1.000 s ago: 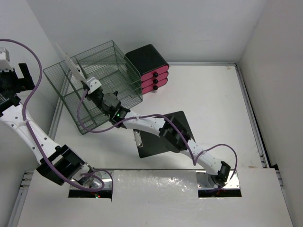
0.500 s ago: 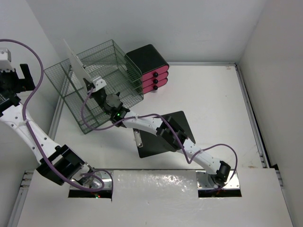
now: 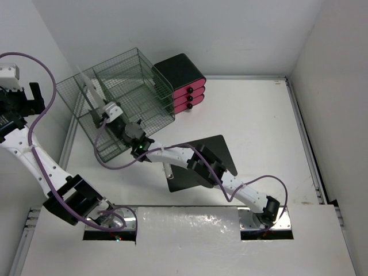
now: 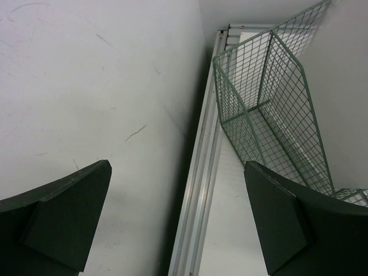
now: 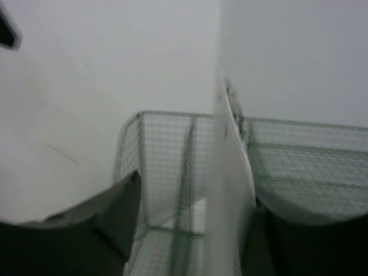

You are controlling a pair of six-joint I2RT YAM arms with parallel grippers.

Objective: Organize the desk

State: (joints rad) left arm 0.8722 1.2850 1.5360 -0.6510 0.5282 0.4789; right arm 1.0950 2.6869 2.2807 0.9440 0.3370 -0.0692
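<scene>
Filling most of the overhead view, the white bench (image 3: 259, 115) is the task's own thing: rigid, heavy and fixed, I judge, so nothing to grasp, only a smooth top to clear. At its far left stands the green wire rack (image 3: 123, 77), light-looking and open-topped, with the black box of pink drawers (image 3: 179, 75) just right of it. Near the middle lies a black clipboard (image 3: 218, 146), flat, stiff and thin, probably best taken at its clip end. A thin white sheet (image 3: 91, 87) stands on edge in the rack, between the spread fingers of the right claw (image 3: 108, 109), not visibly pinched. The left claw (image 4: 177, 169) hangs wide apart and empty by the left wall.
</scene>
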